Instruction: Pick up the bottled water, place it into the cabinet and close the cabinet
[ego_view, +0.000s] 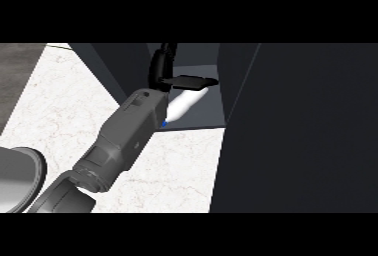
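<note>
Nearest, at the lower left of the view, a grey forearm (122, 145) runs up and away over the white marbled counter (66, 110) toward the hand. It comes in from the left side of the view, so I take it for the robot's left arm, though that is a judgement from its place alone. The other hand does not show anywhere.

At the end of the forearm the left hand (168, 75) reaches into the open cabinet (203, 112). Its fingers and thumb are not curled round the upper part of the bottle (181, 105), so the hand has let go of it. One digit sticks out to the right across the bottle's top.

The bottle is below and just nearer than the hand, tilted, its pale body slanting down to the left with a touch of blue at the lower end. It shows against the grey cabinet floor, inside the opening. Whether it touches the floor I cannot tell.

To the right of the hand stands a large dark panel (295, 130), which I judge to be the open cabinet door. Beyond the hand lies the cabinet's shadowed back.

The step in hand looks like the placing. Next the hand would need to draw clear of the opening, and only then swing the door to.
</note>
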